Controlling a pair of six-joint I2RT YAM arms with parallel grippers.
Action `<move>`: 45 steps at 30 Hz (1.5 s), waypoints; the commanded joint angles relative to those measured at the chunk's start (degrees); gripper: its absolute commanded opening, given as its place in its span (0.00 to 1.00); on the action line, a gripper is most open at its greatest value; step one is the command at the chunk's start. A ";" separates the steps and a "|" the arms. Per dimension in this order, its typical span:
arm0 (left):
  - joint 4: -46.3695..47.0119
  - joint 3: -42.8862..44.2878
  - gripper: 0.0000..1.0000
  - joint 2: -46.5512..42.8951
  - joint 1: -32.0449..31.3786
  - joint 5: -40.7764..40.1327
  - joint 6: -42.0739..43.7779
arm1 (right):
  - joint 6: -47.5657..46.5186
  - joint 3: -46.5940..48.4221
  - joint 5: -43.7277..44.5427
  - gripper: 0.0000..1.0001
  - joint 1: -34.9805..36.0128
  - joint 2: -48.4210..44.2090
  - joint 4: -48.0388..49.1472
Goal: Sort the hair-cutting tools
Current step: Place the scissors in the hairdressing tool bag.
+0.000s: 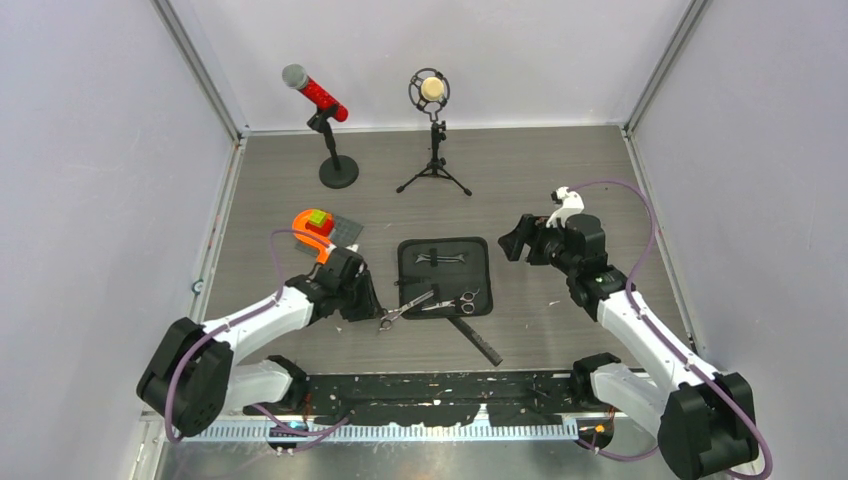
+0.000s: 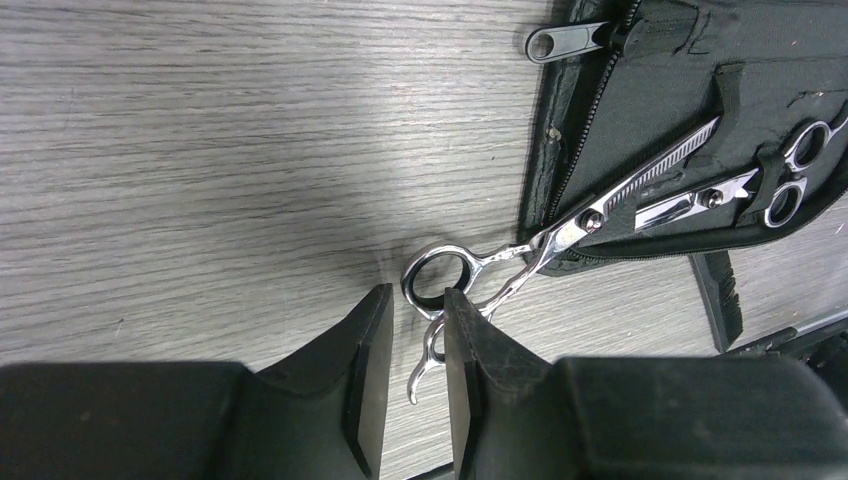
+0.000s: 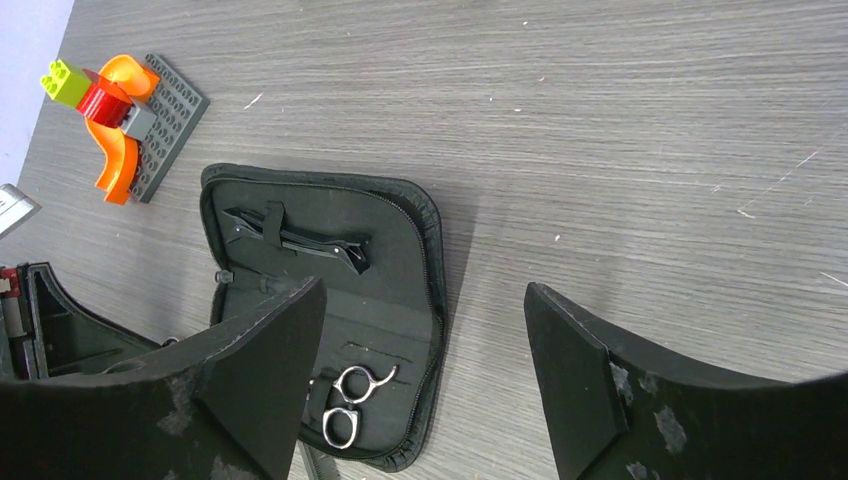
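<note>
Starting to the left of the open case (image 1: 475, 272), our left gripper (image 2: 418, 310) sits low on the table (image 1: 560, 180). Its jaws stand narrow, one on each side of the ring handle of a pair of scissors (image 2: 560, 235). We cannot tell whether the pads already press on the metal or only flank it.

These scissors lie half in and half out. Their toothed blades cross the case's left near edge onto the lining, while the rings rest on the table just outside that edge.

Inside the case, a second pair of scissors (image 2: 760, 190) lies in the near half and seems to be tucked under a strap. Thin black clips (image 3: 300, 235) sit under another strap in the far half. A black comb (image 1: 478, 342) lies loose on the table just off the case's near edge, toward its right corner.

To the right of the case, our right gripper (image 3: 425, 330) hangs above the table with its jaws spread wide and nothing between them.

We judge the job to be about half done, if sorting means putting each tool in its place in the case. The clips and one pair of scissors look settled. The pair at the left edge is the one in hand, and the comb has not been dealt with yet.
</note>
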 commanded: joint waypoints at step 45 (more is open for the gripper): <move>-1.17 6.04 0.03 4.92 -0.82 -1.36 0.80 | -1.54 -0.83 -7.45 0.80 0.57 13.48 10.76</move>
